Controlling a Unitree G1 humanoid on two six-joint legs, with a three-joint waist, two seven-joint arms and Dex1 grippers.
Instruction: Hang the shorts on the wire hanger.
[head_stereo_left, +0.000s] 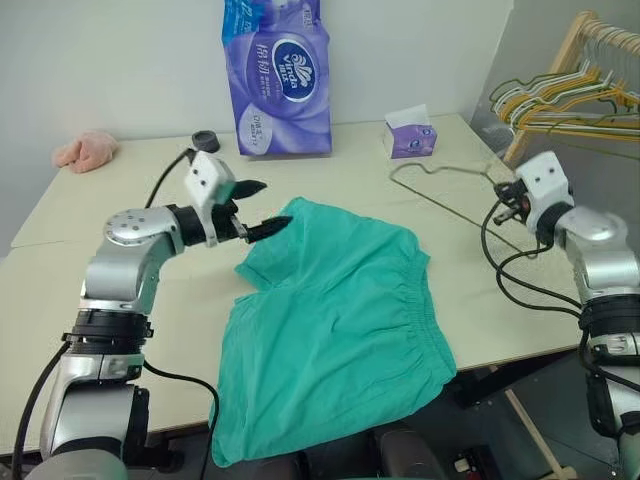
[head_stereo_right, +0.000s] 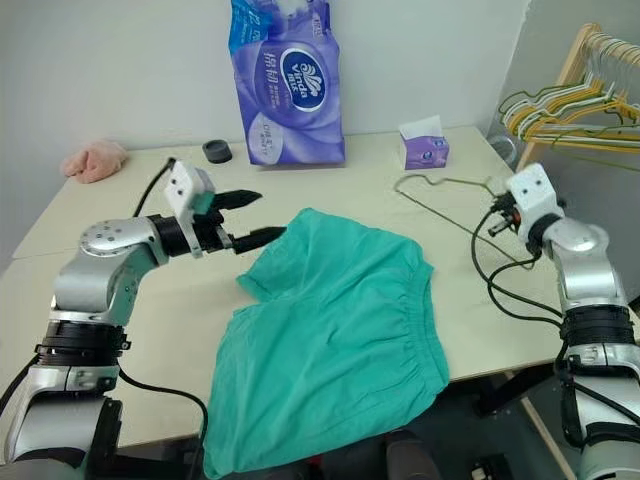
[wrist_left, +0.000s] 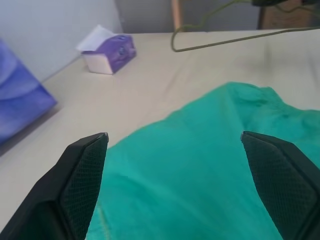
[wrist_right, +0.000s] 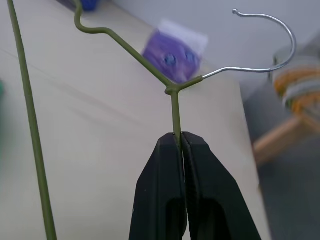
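One wire hanger (wrist_right: 172, 90) (pinched below neck), hook toward rack (head_stereo_left: 575, 70).

You can't see the lower hem of the teal-green cloth shorts (head_stereo_left: 335, 330); it drops past the near edge of the beige table (head_stereo_left: 90, 290). The bunched coloured wire hangers (head_stereo_left: 570, 100) at far right are cut off.

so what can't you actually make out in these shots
- shorts: the hem drops past the table edge in the eye views.
- wire hanger: its far side is cut off in the right wrist view, beyond the shut right claw.
- tissue pack: its top is cropped.
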